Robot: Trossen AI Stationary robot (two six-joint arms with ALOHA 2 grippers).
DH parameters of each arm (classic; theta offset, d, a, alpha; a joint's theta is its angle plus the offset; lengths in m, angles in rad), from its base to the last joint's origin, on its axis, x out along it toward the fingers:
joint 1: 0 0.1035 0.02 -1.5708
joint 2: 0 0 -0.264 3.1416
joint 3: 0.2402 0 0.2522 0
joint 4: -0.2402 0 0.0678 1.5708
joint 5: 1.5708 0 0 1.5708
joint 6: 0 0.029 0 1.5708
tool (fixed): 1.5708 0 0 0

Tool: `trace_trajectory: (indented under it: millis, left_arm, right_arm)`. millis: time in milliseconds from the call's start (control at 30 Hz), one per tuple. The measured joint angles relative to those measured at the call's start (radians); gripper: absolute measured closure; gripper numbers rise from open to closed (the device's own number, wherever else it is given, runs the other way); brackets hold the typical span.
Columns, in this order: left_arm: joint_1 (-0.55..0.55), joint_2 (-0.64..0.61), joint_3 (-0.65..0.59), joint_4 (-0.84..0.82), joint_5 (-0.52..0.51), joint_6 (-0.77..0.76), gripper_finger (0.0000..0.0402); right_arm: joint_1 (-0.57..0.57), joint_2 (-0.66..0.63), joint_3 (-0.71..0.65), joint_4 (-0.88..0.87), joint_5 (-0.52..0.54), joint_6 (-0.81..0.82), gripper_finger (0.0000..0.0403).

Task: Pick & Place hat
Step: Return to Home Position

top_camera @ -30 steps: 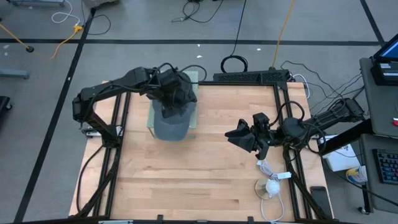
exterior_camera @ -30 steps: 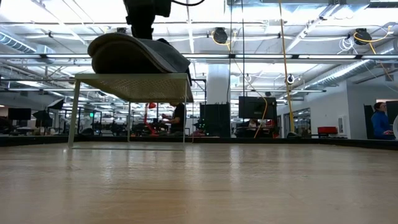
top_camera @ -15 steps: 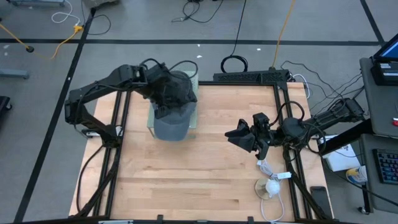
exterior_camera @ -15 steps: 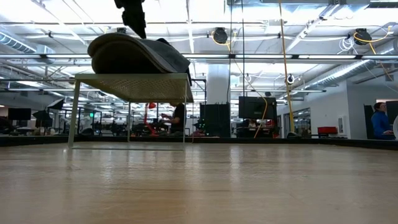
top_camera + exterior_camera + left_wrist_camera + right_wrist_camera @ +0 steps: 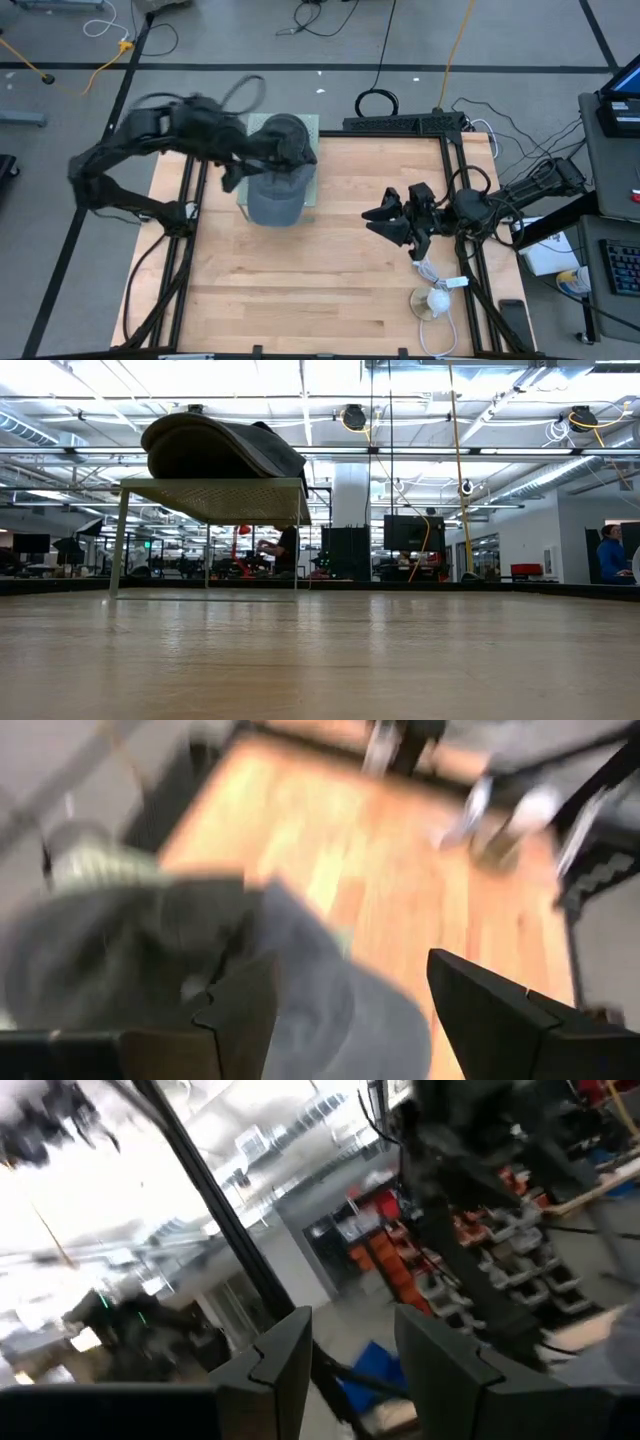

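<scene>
The grey hat lies crown up on a pale mesh stand at the table's far left. In the low view the hat rests by its underside on the stand's top. My left gripper hovers open over the hat's left side, blurred. In its wrist view the gripper has the hat below its spread fingers. My right gripper waits open near the table's right edge, above the wood.
The wooden table is bare in front of the stand. A white cable and a round white object lie by the right edge. Black cables run along the far edge. People and shelving show in the room beyond the table.
My left gripper has risen from the top of the hat, out of the low view, and swung back toward the table's left edge. The hat has stayed on the stand, unmoved.
</scene>
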Motion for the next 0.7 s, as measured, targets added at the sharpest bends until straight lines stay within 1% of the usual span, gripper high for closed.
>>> trace_trajectory:
  millis: [133,200,333,467,567,700]
  left_arm:
    - [-0.052,-0.137,-0.068,0.165,-0.062,0.018,0.0139]
    - [-0.073,-0.205,-0.118,0.218,-0.096,0.011,0.0142]
    - [-0.107,-0.338,-0.247,0.306,-0.157,-0.009,0.0147]
    - [-0.128,-0.460,-0.393,0.386,-0.188,-0.008,0.0148]
    - [-0.135,-0.546,-0.505,0.474,-0.217,-0.008,0.0148]
    - [-0.140,-0.646,-0.641,0.588,-0.234,-0.004,0.0149]
  right_arm:
    - [0.001,-0.004,0.000,-0.116,-0.003,-0.080,0.0262]
    - [0.007,-0.012,-0.001,-0.199,-0.015,-0.105,0.0262]
    - [0.009,-0.021,-0.001,-0.337,-0.056,-0.171,0.0262]
    - [0.008,-0.024,-0.002,-0.395,-0.049,-0.218,0.0262]
    - [0.005,-0.024,-0.023,-0.359,-0.049,-0.281,0.0262]
    - [-0.014,-0.031,-0.138,-0.148,-0.052,-0.314,0.0261]
